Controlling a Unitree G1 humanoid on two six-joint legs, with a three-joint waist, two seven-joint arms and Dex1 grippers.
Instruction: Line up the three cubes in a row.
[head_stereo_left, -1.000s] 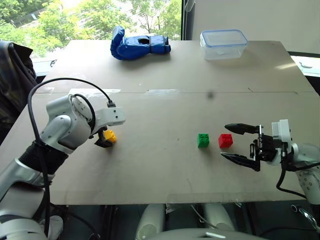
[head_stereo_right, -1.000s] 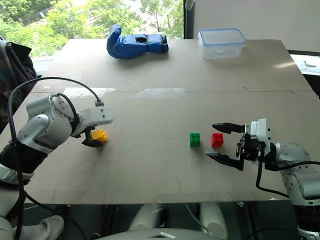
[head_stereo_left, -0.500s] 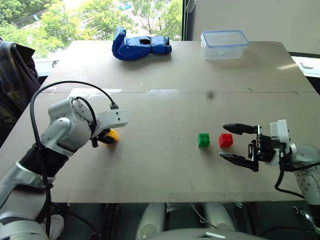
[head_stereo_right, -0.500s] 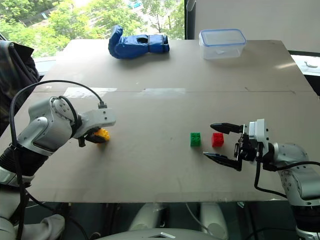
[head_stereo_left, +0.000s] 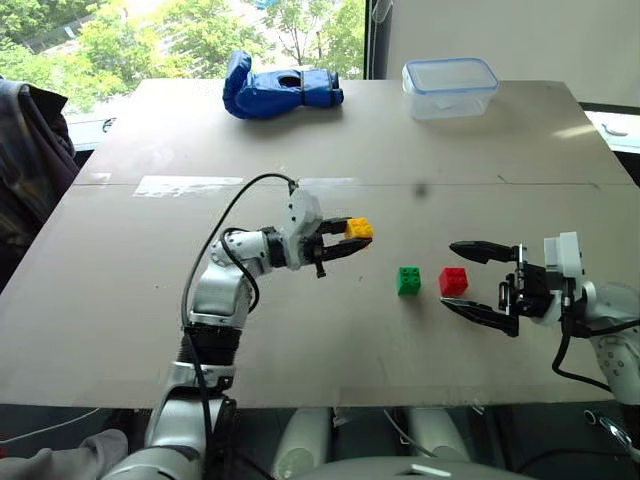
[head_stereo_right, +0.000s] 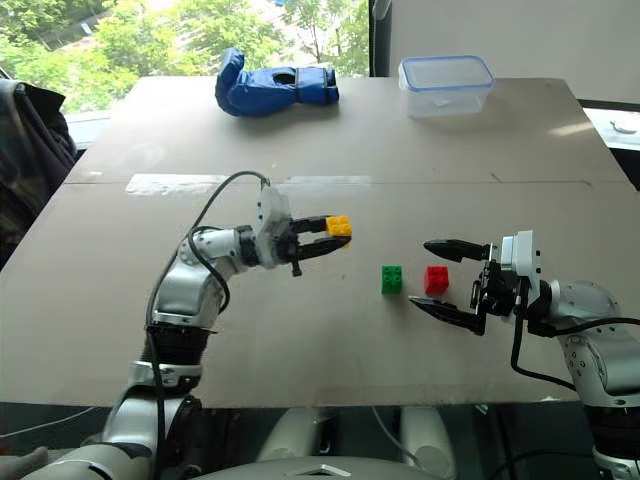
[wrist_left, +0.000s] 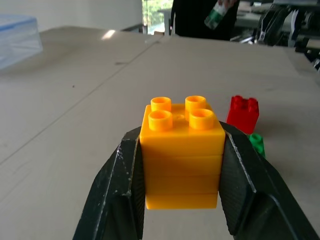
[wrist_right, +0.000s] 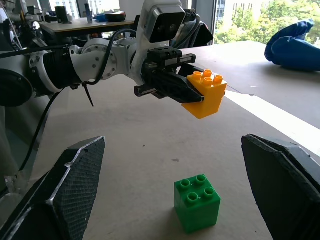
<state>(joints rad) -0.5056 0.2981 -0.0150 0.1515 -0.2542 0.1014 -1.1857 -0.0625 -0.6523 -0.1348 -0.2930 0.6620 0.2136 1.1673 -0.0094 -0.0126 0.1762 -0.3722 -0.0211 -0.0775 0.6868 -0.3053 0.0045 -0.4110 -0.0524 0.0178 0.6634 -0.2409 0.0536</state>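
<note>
Left eye view, read from the robot's left to its right: first the left gripper (head_stereo_left: 345, 240), reaching level toward the middle of the table (head_stereo_left: 300, 330), fingers pinching the yellow cube (head_stereo_left: 359, 228) by two opposite sides, studs up, carried clear above the surface. Next, farther right and a little nearer the table's front edge, the green cube (head_stereo_left: 407, 279) resting on the table, studs up. Just beside it on its right, apart by a narrow gap, the red cube (head_stereo_left: 452, 281), also on the table and level with the green one, so these two already mark a short row running left to right. Last, the right gripper (head_stereo_left: 480, 282) at the red cube's right side, fingers spread wide and holding nothing, one finger beyond that cube and one nearer the front edge. Seen from the left wrist, the same yellow cube upright between the black fingers (wrist_left: 115, 190), with red and green ahead of it and lower. Likely key relation for the coming move: open place at the green cube's left, below and to the right of the carried cube, nearer the left arm than the right.
</note>
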